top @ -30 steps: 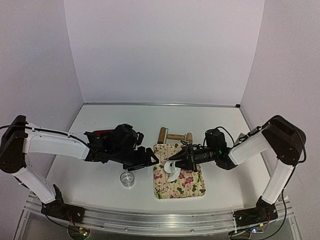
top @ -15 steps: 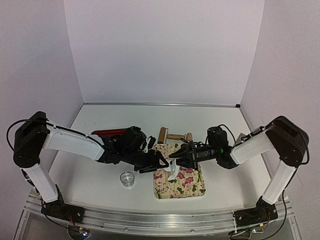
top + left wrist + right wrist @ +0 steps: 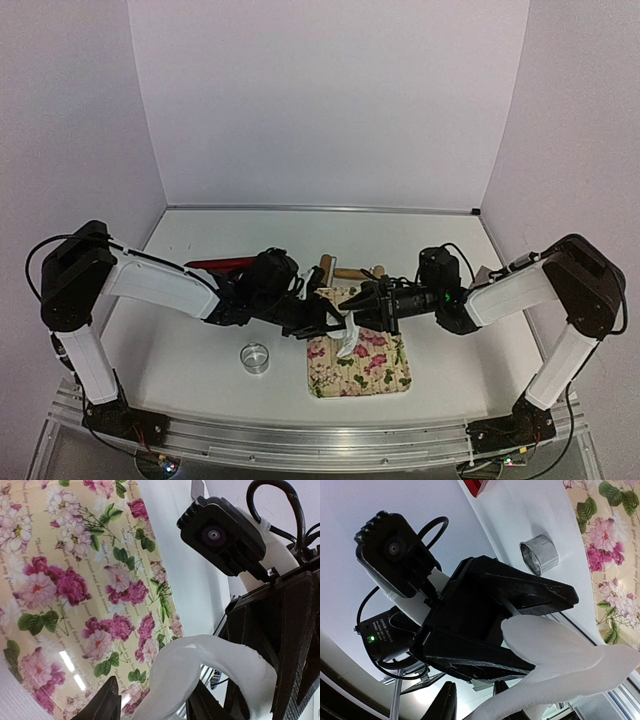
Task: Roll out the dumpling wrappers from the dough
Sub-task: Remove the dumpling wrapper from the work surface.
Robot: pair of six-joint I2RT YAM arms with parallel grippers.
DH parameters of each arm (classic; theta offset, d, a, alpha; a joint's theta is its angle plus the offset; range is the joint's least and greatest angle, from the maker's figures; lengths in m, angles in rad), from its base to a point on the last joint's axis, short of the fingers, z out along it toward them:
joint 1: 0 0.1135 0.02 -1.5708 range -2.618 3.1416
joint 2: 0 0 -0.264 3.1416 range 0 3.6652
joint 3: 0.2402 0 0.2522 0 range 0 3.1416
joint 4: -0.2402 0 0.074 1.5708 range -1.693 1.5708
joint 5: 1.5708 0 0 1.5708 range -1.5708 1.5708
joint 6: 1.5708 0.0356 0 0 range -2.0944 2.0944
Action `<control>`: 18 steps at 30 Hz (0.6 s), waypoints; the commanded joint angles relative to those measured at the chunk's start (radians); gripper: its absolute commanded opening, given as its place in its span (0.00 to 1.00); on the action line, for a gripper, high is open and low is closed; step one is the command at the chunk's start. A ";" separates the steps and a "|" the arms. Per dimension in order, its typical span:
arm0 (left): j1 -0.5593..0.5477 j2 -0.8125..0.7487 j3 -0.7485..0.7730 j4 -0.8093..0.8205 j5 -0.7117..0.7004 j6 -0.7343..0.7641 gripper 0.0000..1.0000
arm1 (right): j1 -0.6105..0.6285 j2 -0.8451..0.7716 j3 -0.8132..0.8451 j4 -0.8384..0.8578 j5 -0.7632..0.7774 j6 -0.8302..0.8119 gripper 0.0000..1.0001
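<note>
**Dough strip held between the two grippers, over the floral mat at the centre of the top view.**

You see the right gripper [image 3: 356, 305] clenched on one end of the dough [image 3: 346, 338]. The white strip droops below its fingertips, over the floral mat [image 3: 385, 375]. The left gripper [image 3: 328, 316] meets it from the left of the frame, with one finger on each side of the strip. In the left wrist view the dough arches from the bottom middle, between the two dark fingers, across to the right gripper at lower right. You cannot tell whether the left jaws press the dough or only bracket it. The metal ring [image 3: 256, 357] stands on the table [image 3: 190, 375], to the lower left of the mat.
</note>
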 commanded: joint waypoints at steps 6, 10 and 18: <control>0.006 0.045 0.049 0.076 0.023 -0.008 0.23 | -0.003 -0.066 0.016 0.050 -0.012 0.016 0.00; 0.008 0.040 0.018 0.066 -0.024 -0.063 0.13 | -0.003 -0.087 0.004 0.059 0.000 0.015 0.00; 0.012 0.062 -0.002 0.086 -0.016 -0.137 0.09 | -0.003 -0.121 -0.002 0.073 0.012 0.022 0.00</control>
